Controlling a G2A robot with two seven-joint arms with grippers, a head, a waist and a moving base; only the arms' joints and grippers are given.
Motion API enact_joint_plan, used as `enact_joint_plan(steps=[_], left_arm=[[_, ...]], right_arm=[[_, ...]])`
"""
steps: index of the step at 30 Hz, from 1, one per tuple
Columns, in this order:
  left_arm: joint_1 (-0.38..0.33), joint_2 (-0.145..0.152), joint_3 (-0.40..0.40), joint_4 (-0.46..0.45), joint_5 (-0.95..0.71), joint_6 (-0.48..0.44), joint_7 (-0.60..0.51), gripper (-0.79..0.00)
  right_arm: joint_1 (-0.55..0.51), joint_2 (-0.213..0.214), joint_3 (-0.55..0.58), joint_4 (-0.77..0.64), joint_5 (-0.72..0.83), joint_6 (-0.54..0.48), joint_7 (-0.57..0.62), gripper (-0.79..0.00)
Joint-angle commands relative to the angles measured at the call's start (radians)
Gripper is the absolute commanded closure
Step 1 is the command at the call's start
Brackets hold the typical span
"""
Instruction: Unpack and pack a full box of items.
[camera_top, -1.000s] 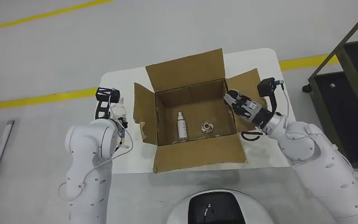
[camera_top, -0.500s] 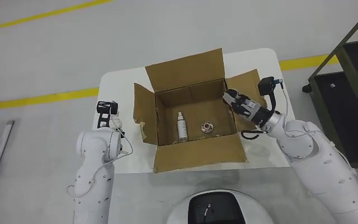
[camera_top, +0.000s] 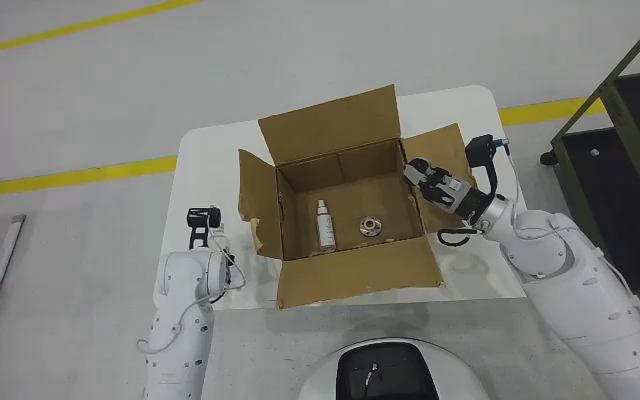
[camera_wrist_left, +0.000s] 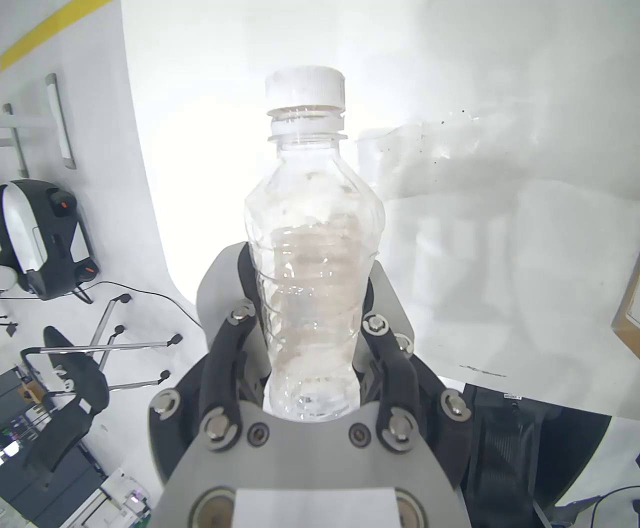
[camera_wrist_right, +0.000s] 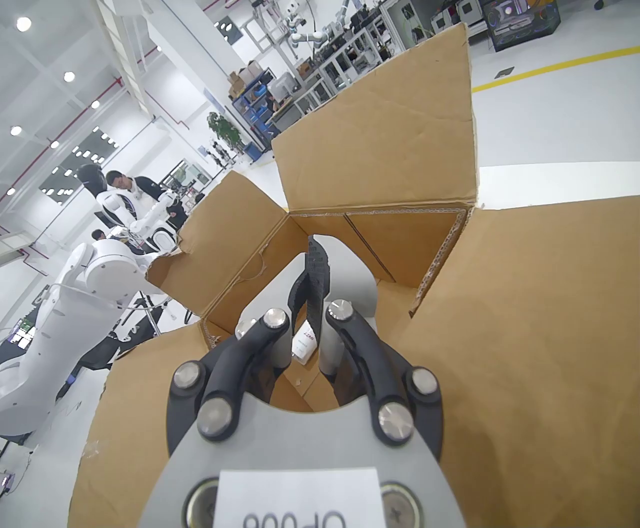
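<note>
Gripping a clear plastic bottle (camera_wrist_left: 311, 220) around its lower body, the left gripper (camera_wrist_left: 309, 300) holds it by the left edge of the white table (camera_top: 208, 160), well apart from the cardboard box (camera_top: 340, 130). The right gripper (camera_wrist_right: 316, 280), fingers pressed together, hovers at the box's right wall; a small spray bottle (camera_top: 324, 226) and a round metal part (camera_top: 371, 226) lie inside.

The right gripper (camera_wrist_right: 315, 260) hangs over one spread flap of the open cardboard box (camera_wrist_right: 380, 140), its two black fingers pressed together and pointing into the box. Behind the fingers, a small white bottle (camera_wrist_right: 304, 345) sits on the box floor, partly hidden.
</note>
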Motion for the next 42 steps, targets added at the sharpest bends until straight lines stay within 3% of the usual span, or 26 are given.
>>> enact_joint_plan(steps=[1,14,17,19,22,25,29,31,32,33,34,35,40,42], left_arm=[[-0.001,-0.002,0.006,0.018,-0.006,0.012,0.005,0.0],[-0.028,-0.013,0.036,0.131,0.009,0.027,0.017,-0.018],[-0.036,-0.015,0.04,0.145,0.008,0.022,0.015,-0.505],[-0.04,-0.016,0.04,0.152,0.007,0.025,0.018,-0.785],[-0.048,-0.018,0.041,0.17,0.002,0.027,0.024,-0.785],[-0.052,-0.02,0.046,0.174,0.001,0.018,0.03,-0.785],[-0.054,-0.021,0.043,0.166,-0.002,0.016,0.026,-0.785],[-0.056,-0.021,0.04,0.152,-0.005,0.015,0.026,-0.785],[-0.054,-0.021,0.04,0.144,-0.001,0.011,0.028,-0.785],[-0.052,-0.021,0.039,0.138,0.004,0.009,0.028,-0.785],[-0.052,-0.021,0.038,0.131,0.003,0.009,0.024,-0.785],[-0.051,-0.021,0.038,0.123,0.008,0.01,0.024,-0.785],[-0.041,-0.022,0.035,0.095,0.016,0.01,0.018,-0.785],[-0.036,-0.022,0.03,0.081,0.013,0.013,0.016,-0.785]], right_arm=[[0.003,0.0,-0.001,0.001,-0.001,0.0,0.001,0.0],[-0.001,0.0,0.017,-0.019,0.02,0.01,-0.001,0.0],[-0.005,0.001,0.022,-0.023,0.023,0.012,0.001,-0.031],[-0.006,0.001,0.023,-0.026,0.023,0.014,0.003,-0.034],[-0.01,0.002,0.026,-0.03,0.021,0.017,0.003,-0.006],[-0.015,0.003,0.035,-0.04,0.027,0.018,0.004,-0.046],[-0.017,0.006,0.063,-0.072,0.052,0.019,0.003,-0.256],[-0.016,0.009,0.091,-0.095,0.08,0.024,0.006,-0.308],[-0.014,0.012,0.109,-0.11,0.08,0.028,0.016,-0.372],[-0.015,0.015,0.131,-0.123,0.09,0.035,0.021,-0.502],[-0.017,0.018,0.152,-0.135,0.106,0.041,0.036,-0.745],[-0.018,0.022,0.179,-0.146,0.117,0.049,0.055,-0.785],[-0.049,0.042,0.299,-0.185,0.157,0.095,0.161,-0.785],[-0.068,0.048,0.332,-0.188,0.172,0.109,0.197,-0.563]])
